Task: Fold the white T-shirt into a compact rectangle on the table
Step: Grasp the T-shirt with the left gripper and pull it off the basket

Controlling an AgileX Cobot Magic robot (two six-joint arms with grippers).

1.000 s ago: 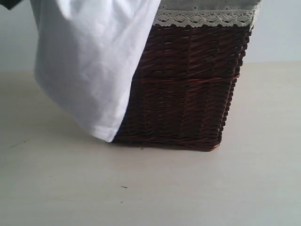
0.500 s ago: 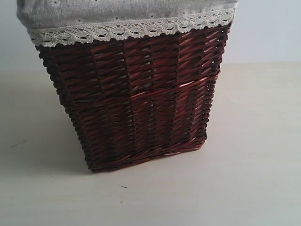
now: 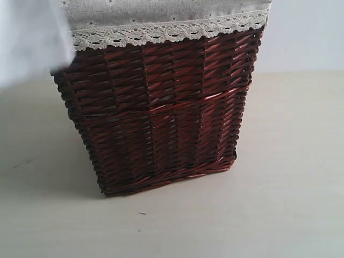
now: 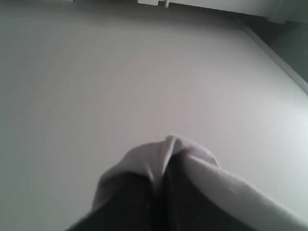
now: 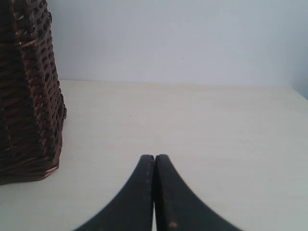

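Catching the white T-shirt [image 3: 29, 40] as a soft, blurred flap at the upper left of the exterior view, hanging off the surface [image 3: 279, 204] and overlapping the top corner of the wicker basket [image 3: 161, 118]. Quite a change: a second ago draped long down the basket's left face almost to the surface, half a second ago out of shot entirely with the basket nudged round, now swinging back in. Reads as lifted out and carried aloft, so nothing spread and no fold begun. Clamped in the left gripper [image 4: 160, 188], with thin, smooth cotton bunched in a rounded hood over the closed dark tips. No red band or tag visible from here. Over to the right gripper [image 5: 154, 161]: pressed together on nothing, low over the surface beside the basket. Around it all, stiff dark-red weave tapering downward, a cream lace-edged liner [image 3: 172, 16] folded over the rim, matte pale beige surface with tiny specks, plain wall [image 3: 306, 32] behind.
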